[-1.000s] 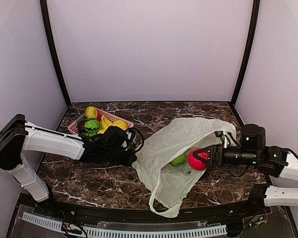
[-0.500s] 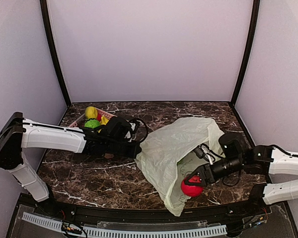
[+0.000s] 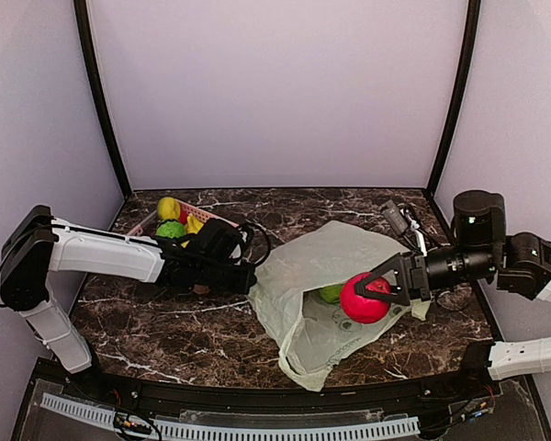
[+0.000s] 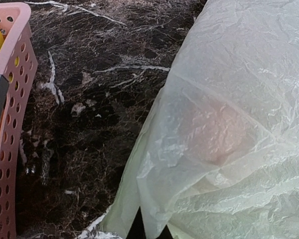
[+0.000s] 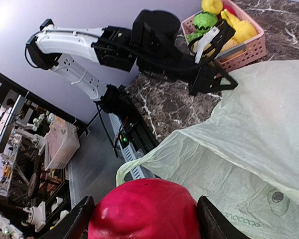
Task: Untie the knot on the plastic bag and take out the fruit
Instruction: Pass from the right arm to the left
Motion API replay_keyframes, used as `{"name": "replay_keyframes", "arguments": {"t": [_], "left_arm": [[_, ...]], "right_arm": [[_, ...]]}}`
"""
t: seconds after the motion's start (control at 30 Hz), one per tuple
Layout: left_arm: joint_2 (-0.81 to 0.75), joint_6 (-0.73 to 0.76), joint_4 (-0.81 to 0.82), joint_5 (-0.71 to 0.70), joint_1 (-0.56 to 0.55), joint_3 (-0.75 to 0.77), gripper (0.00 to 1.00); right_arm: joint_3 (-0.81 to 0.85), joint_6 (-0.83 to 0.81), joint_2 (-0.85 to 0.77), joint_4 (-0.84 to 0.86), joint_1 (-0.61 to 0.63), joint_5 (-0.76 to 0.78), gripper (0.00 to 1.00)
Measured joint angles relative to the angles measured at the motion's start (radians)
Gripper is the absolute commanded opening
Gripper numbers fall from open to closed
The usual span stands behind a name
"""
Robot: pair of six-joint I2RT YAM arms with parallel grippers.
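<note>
Bright even light; shadows v. soft

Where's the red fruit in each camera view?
Top external: red fruit right of centre, overlapping the plastic bag, in the right gripper.
Left wrist: not clearly in it; only a faint pink blur behind the bag.
Right wrist: fruit bottom centre, between the fingers.
Shared landmark: the bag.

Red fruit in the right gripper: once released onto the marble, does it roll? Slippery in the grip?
Likely rolls: the red fruit looks near-round and the marble table is flat. Probably a bit slick: its skin shows glossy highlights, and the right gripper holds it from two sides only. Seems rigid; no denting shows where it is gripped.
</note>
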Motion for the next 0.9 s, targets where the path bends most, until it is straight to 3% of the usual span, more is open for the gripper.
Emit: {"name": "replay_keyframes", "arguments": {"t": [0.07, 0.13, 0.3, 0.37, 0.43, 0.73, 0.9], "left_arm": [[-0.003, 0.001, 0.005, 0.000, 0.003, -0.021, 0.03], [-0.011, 0.005, 0.006, 0.000, 0.003, -0.041, 0.14], [-0.058, 0.031, 0.000, -0.008, 0.003, -0.054, 0.56], [-0.093, 0.050, -0.007, -0.019, 0.003, -0.054, 0.69], [-0.148, 0.064, -0.021, -0.032, 0.003, -0.054, 0.76], [-0.447, 0.227, 0.019, 0.051, -0.032, -0.055, 0.89], [-0.509, 0.304, 0.095, 0.127, -0.107, -0.056, 0.96]], "right_arm": [[0.019, -0.002, 0.003, 0.008, 0.000, 0.057, 0.46], [0.025, -0.003, 0.013, 0.020, 0.000, 0.113, 0.46], [0.043, -0.020, 0.073, 0.080, 0.000, 0.249, 0.46], [0.056, -0.028, 0.100, 0.104, 0.000, 0.285, 0.46], [0.074, -0.037, 0.127, 0.130, 0.000, 0.314, 0.46], [0.140, -0.031, 0.228, 0.205, -0.021, 0.373, 0.48], [0.152, -0.007, 0.277, 0.221, -0.033, 0.343, 0.49]]}}
